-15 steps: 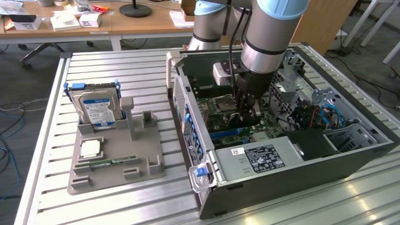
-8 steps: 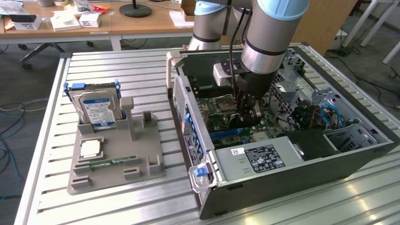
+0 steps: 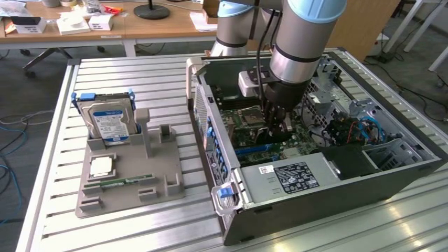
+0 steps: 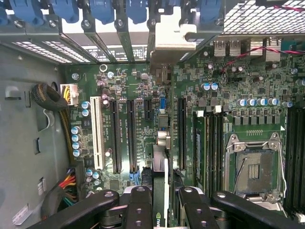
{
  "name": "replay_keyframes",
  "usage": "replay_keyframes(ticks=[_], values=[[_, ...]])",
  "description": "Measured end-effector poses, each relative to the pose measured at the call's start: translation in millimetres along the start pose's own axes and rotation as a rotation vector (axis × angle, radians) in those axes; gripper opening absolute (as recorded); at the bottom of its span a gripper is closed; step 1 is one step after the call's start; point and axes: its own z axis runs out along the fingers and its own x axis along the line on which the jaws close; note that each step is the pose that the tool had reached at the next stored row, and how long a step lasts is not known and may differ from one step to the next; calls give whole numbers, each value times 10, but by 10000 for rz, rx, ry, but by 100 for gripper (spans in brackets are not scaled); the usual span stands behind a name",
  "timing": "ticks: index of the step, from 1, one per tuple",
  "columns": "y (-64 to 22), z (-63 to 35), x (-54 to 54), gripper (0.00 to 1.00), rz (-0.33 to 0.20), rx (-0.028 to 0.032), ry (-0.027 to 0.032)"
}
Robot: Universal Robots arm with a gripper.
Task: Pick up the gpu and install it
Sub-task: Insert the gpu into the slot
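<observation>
Deep inside the open dark computer case (image 3: 315, 210), the arm's black gripper (image 3: 277, 125) clamps the thin dark gpu card (image 4: 160, 167) edge-on.
Jaws sit narrow on the card, which stands over the green motherboard (image 4: 138, 81) among black slots (image 4: 116, 138), its grey bracket (image 4: 172, 33) toward the blue clips (image 4: 102, 9). In the exterior view, a silver hard drive (image 3: 110, 125) stands on a grey tray (image 3: 164, 194) at nine o'clock from the case.

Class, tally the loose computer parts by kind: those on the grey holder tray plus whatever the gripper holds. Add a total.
hard drive: 1
processor chip: 1
memory stick: 1
gpu, in the gripper: 1
Total: 4
</observation>
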Motion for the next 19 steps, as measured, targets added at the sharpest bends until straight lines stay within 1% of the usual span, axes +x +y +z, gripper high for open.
replay_keyframes(ticks=[5, 10, 19], values=[[28, -1, 2, 26, -1, 0, 1], [31, -1, 2, 26, -2, 0, 0], [66, -3, 4, 26, -1, 0, 0]])
